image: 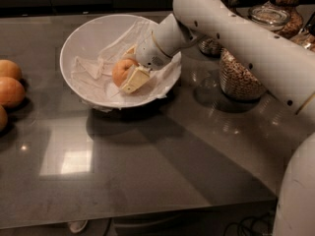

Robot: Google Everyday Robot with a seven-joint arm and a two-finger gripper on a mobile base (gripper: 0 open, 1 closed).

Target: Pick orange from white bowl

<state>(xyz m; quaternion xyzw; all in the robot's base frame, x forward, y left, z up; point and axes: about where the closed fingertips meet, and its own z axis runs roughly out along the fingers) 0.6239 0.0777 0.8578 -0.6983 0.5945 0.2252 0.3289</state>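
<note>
**Gripper closes on the orange inside the white bowl**

The gripper (129,69) is down in the white bowl (66,48), reaching in over its right rim, with its jaws closing around the orange (120,72). The fruit sits between the two fingers. The near cream-coloured finger (135,78) lies against its lower right side, while the far one is mostly hidden behind the fruit. The orange is near the middle of the bowl, low over the wrinkled white lining sheet (93,70) (whether it touches the sheet or is just clear of it is hard to tell from this angle).

The white arm (236,38) slants down from the upper right, passing in front of a glass jar (238,75) of cereal. Three other oranges (10,91) lie close together at the left edge of the dark table (147,161).
</note>
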